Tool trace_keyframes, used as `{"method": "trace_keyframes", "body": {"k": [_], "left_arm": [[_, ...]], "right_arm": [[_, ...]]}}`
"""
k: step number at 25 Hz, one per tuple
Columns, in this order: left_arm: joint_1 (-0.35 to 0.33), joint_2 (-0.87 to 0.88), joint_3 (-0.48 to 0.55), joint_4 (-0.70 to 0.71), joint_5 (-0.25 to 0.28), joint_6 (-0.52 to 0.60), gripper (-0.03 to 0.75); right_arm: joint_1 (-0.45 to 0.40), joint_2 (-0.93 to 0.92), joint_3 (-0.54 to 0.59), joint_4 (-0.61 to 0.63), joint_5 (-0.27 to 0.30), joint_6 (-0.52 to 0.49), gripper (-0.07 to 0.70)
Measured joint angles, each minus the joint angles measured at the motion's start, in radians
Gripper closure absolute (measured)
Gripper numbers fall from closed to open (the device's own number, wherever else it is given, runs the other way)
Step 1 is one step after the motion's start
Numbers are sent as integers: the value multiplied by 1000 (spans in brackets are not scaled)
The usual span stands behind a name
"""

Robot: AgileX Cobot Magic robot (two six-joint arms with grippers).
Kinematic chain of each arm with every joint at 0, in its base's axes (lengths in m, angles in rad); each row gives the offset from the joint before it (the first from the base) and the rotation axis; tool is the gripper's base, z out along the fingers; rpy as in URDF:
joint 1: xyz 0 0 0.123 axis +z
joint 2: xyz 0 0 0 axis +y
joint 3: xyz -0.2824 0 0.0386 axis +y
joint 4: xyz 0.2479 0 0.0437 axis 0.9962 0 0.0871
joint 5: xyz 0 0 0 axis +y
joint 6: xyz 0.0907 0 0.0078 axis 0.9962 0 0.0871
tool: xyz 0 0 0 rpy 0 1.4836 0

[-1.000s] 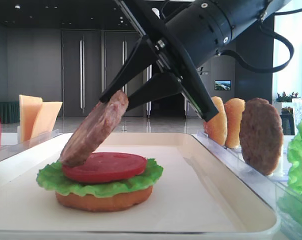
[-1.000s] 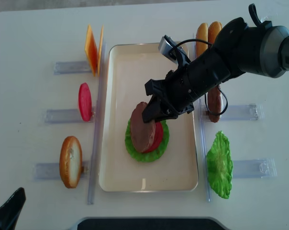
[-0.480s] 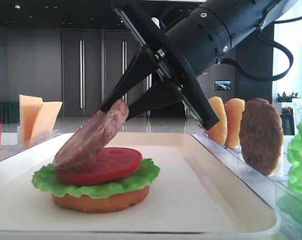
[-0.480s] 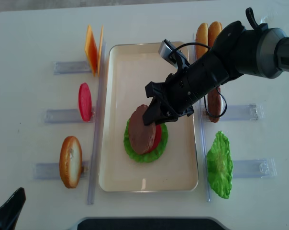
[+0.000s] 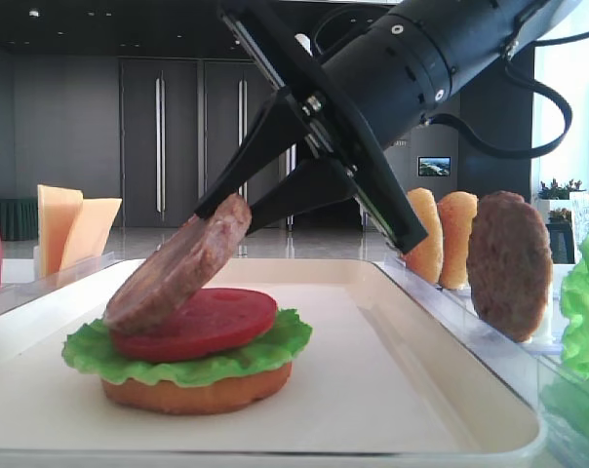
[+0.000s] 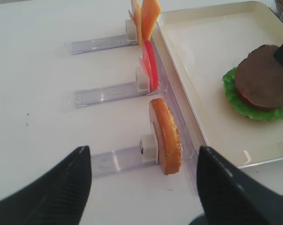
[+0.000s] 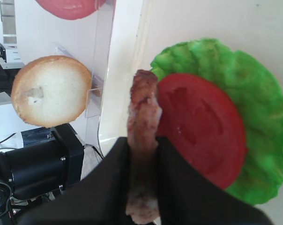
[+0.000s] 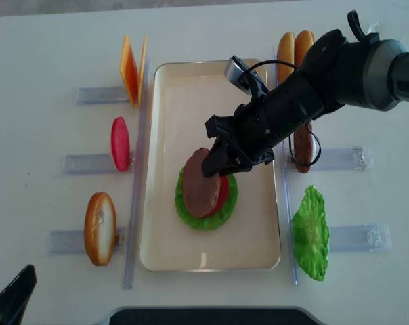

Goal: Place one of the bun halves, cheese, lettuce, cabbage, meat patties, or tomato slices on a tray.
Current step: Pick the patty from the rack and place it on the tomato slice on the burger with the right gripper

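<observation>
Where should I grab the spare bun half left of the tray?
Pinch the bun half across its two flat faces near the top edge, coming straight down. It stands on edge in its clear holder, so the rim faces up and both faces are free.

In the overhead view the patty (image 8: 200, 191) hides most of the tomato slice (image 8: 222, 194), and the bottom bun under the lettuce (image 8: 206, 219) cannot be seen; the black arm (image 8: 306, 88) covers part of the spare patty (image 8: 303, 147) standing at the right. In the right wrist view the patty's lower half shows between the dark fingers. The left gripper (image 6: 144, 185) is cut by the left wrist picture's bottom edge, so only two finger ends show, wide apart.
</observation>
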Motion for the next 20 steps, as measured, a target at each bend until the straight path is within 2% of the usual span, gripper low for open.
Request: {"method": "trace_keyframes", "body": {"k": [11, 20], "left_arm": [[0, 0, 0, 0, 0, 0, 181], [0, 0, 0, 0, 0, 0, 181]], "right_arm": [[0, 0, 0, 0, 0, 1, 495], [0, 1, 0, -2, -3, 5, 190]]}}
